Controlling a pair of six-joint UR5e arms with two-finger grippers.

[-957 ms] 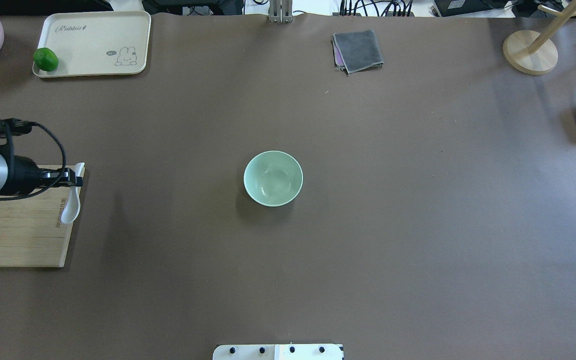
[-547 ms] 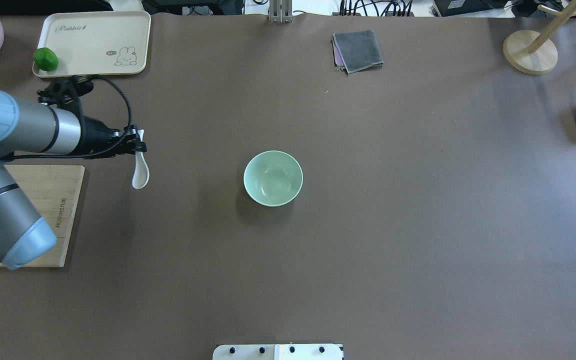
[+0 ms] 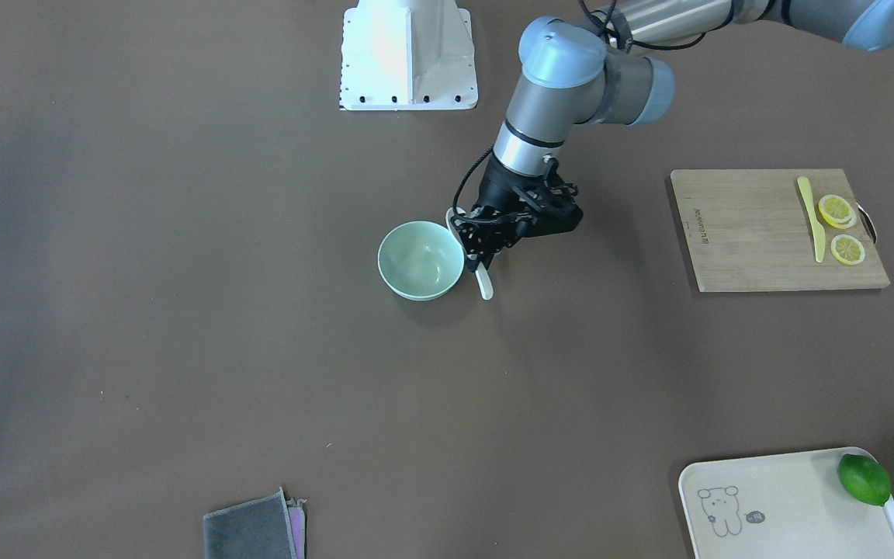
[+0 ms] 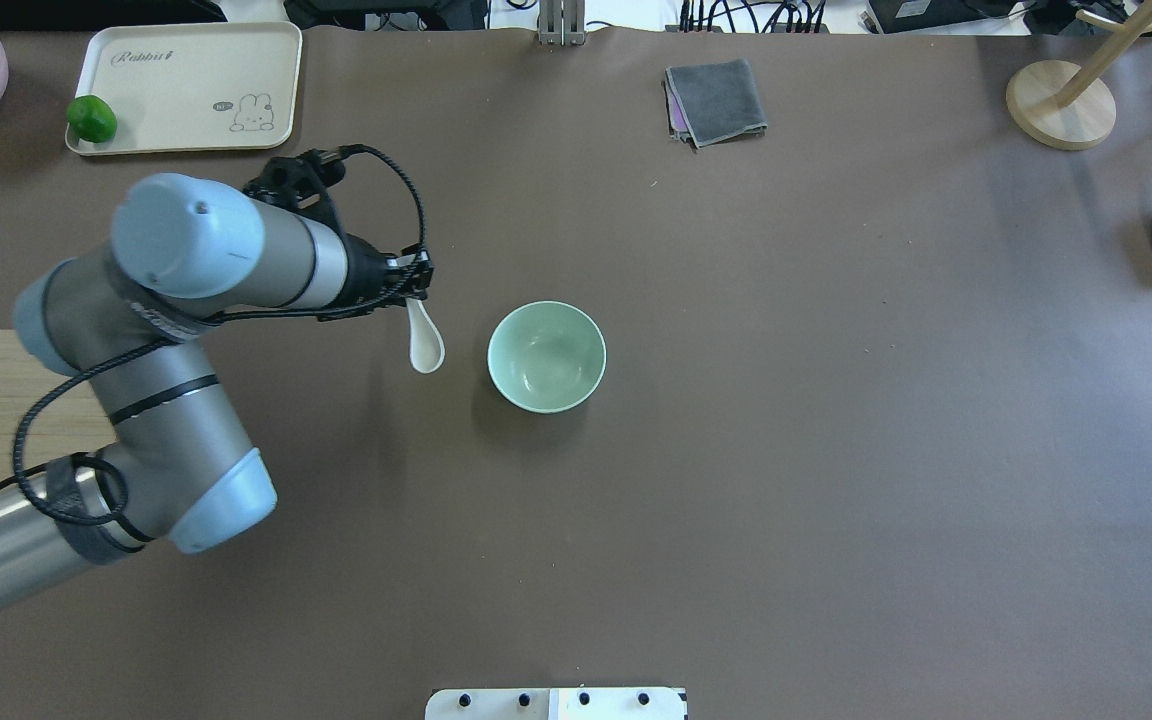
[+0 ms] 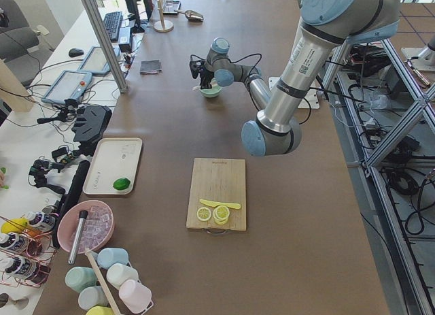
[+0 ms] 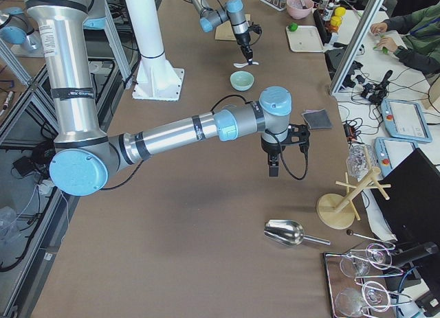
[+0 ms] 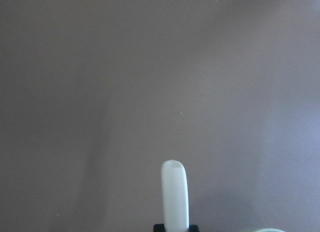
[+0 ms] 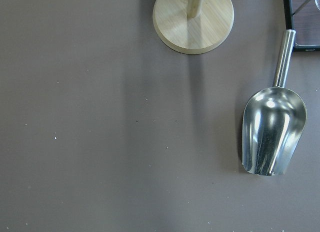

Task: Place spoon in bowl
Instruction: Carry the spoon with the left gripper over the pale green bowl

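The pale mint-green bowl [image 4: 546,357] stands upright and empty at the table's middle. My left gripper [image 4: 414,290] is shut on the white spoon [image 4: 425,345] and holds it above the table, just to the left of the bowl and apart from it. In the front-facing view the left gripper [image 3: 486,241] and spoon [image 3: 484,286] hang beside the bowl's [image 3: 421,260] rim. The left wrist view shows the spoon [image 7: 175,194] sticking out between the jaws. My right gripper [image 6: 273,168] shows only in the exterior right view, over bare table; I cannot tell whether it is open.
A wooden cutting board [image 3: 757,241] with a yellow knife [image 3: 810,217] and lemon slices lies on my left. A tray [image 4: 186,60] with a lime, a grey cloth [image 4: 716,100], a metal scoop [image 8: 272,134] and a wooden stand base [image 8: 193,19] sit at the table's edges.
My left arm has swung right from the cutting board toward the bowl, carrying the spoon. The bowl has not moved.
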